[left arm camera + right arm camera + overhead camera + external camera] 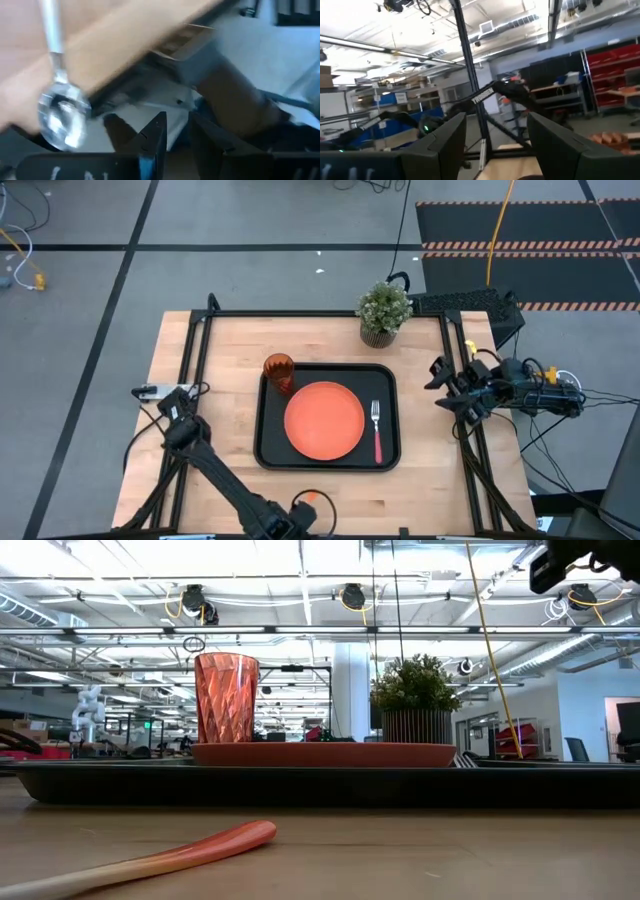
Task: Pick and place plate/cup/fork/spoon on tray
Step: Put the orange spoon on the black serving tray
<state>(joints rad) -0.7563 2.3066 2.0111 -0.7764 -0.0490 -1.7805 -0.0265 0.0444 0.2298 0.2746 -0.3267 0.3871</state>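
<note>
The black tray [262, 452] lies mid-table. On it rest the orange plate [324, 420], the upright amber cup [279, 372] at its far left corner, and the red-handled fork [377, 430] to the right of the plate. The spoon lies flat on the table by the near edge; its orange handle [170, 855] shows in the low view and its metal bowl [62, 115] in the left wrist view. My left gripper [177, 120] is at the near edge beside the spoon's bowl, fingers a narrow gap apart, empty. My right gripper [438, 385] is open and empty, raised over the table's right side.
A potted green plant [384, 310] stands at the far edge behind the tray. A dark frame of bars [200, 340] runs along the table's left, far and right sides. Bare wood [210, 410] lies left of the tray and in front of it.
</note>
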